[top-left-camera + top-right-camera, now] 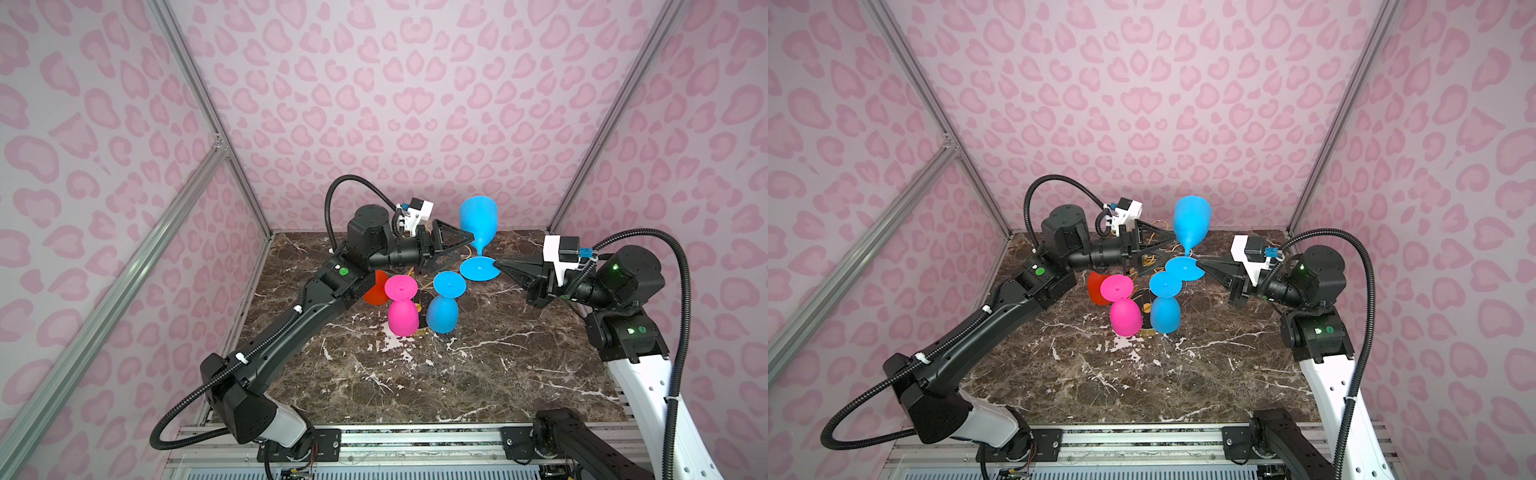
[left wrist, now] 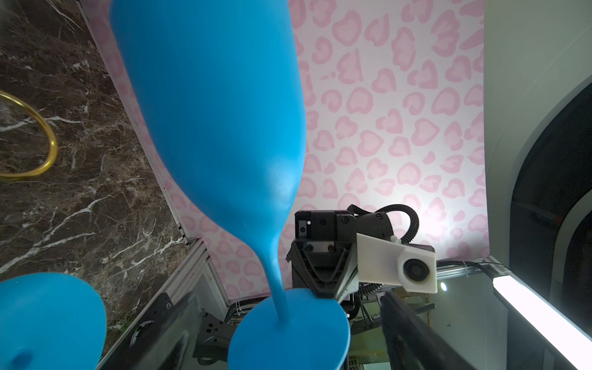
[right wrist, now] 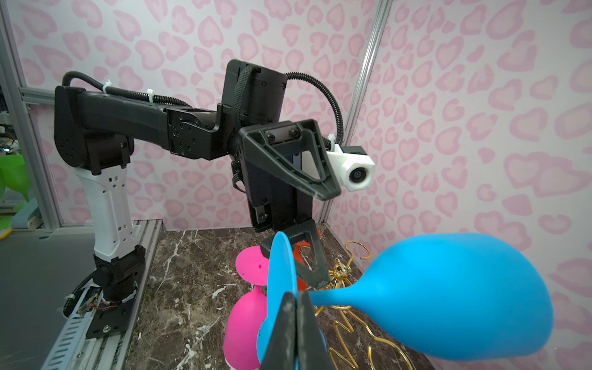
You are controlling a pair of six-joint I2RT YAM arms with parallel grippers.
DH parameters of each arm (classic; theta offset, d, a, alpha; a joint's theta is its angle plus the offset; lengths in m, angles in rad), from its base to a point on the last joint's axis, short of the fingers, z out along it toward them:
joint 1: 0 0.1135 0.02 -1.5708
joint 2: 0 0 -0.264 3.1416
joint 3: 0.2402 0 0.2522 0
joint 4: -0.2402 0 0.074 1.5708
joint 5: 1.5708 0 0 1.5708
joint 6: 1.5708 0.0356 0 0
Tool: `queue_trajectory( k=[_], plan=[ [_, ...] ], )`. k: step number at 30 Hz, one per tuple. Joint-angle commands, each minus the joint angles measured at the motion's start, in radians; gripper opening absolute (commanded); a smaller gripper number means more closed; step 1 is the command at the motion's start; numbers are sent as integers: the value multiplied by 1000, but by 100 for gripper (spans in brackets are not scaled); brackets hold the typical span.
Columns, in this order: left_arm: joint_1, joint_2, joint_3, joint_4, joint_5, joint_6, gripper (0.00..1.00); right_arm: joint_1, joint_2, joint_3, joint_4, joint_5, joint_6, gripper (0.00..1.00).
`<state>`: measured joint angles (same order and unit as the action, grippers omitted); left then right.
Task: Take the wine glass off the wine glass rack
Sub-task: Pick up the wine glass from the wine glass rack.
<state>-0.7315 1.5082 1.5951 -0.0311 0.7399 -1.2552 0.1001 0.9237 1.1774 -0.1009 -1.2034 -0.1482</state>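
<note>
Though opaque, smooth bright-blue wine glass point(image 1: 478, 220).

No lettering can be read anywhere; the small green sticker point(image 1: 343, 272) on the left arm point(image 1: 291, 328) seems blank.

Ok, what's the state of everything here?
raised blue glass: sideways, off the rack
right gripper: shut on its foot
left gripper: open, nearing its stem
pink glass: hanging inverted on rack
lower blue glass: hanging inverted on rack
red glass: mostly hidden
rack: upright on table
</note>
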Motion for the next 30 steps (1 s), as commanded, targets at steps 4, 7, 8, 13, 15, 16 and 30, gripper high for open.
queue_trajectory(
  k=[4,7,8,13,15,16,30],
  plan=[
    [-39,28,7,47,18,-18,81,10,-8,10,-62,8,-124,0],
    [-57,44,12,52,19,-18,76,15,-13,8,-76,17,-139,0],
    [-57,46,13,54,17,-20,74,16,-15,5,-76,20,-140,0],
    [-67,49,9,53,-12,-13,70,32,-35,-11,-77,46,-156,0],
    [-70,53,8,57,-19,-20,67,35,-41,-13,-84,54,-165,0],
    [-71,56,8,60,-22,-25,65,36,-43,-13,-89,58,-171,0],
    [-87,69,2,80,-24,-38,39,39,-51,-16,-110,86,-186,0]
  ],
)
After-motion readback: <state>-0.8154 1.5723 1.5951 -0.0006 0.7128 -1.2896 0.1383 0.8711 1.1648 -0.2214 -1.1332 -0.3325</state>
